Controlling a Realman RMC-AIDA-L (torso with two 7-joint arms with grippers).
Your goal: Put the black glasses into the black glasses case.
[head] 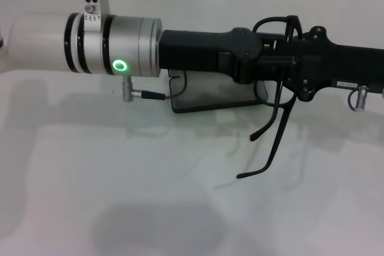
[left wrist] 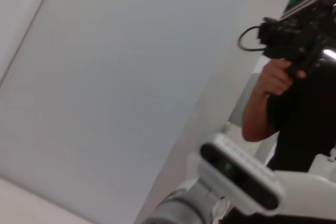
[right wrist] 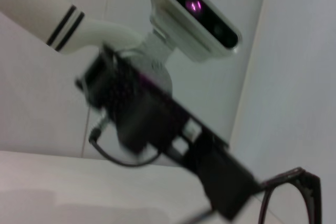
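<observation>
- Black wire-framed glasses [head: 282, 82] hang in the air between the two grippers in the head view: the front of the frame is caught up among the black gripper bodies, and the two slim temple arms trail down and toward the camera, their curved tips hanging free over the white table [head: 120, 196].
- Left gripper [head: 255, 58] reaches in from the left on its silver-and-white forearm; right gripper [head: 300, 67] comes in from the right. Both meet at the frame. Which of them is clamped on it I cannot tell, since the fingertips are buried in overlapping black parts.
- Beneath the left gripper lies the black glasses case [head: 204, 97], lid open, its greyish inside partly visible under the arm. It sits on the table just below and slightly left of the hanging glasses.
- My reading of the key relation: the case's long axis runs left to right, and the frame front appears to run nearly across it, so the glasses would need turning and the temples folding or guiding before going down into the case. The left gripper is nearer the case.
- Right wrist view shows what the head view hides: the glasses [right wrist: 294, 192] seen edge-on, near the end of the other arm's gripper, with its wrist camera above.
- Left wrist view shows neither glasses nor case, only a wall, a wrist camera and a person standing beyond.
</observation>
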